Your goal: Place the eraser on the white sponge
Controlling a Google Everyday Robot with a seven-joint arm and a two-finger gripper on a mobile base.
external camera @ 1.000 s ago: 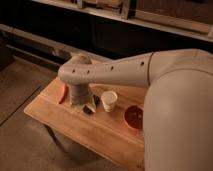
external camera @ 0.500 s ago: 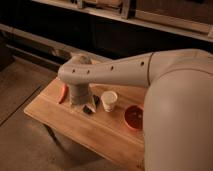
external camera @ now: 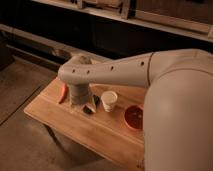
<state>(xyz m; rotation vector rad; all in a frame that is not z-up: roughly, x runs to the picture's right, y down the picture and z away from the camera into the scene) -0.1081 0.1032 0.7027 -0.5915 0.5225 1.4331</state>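
Note:
My arm reaches from the right across the wooden table (external camera: 100, 132), and its grey wrist points straight down at the table's left half. The gripper (external camera: 86, 106) hangs under that wrist, open, and the arm covers most of it. A small black block, the eraser (external camera: 88, 110), lies on the wood below the gripper's lower edge; whether they touch I cannot tell. The arm hides the white sponge.
An orange-red curved piece (external camera: 62, 93) lies left of the wrist. A white paper cup (external camera: 109, 100) stands just right of it, and a red bowl (external camera: 134, 117) sits further right. Dark shelving runs behind the table, with bare floor to the left.

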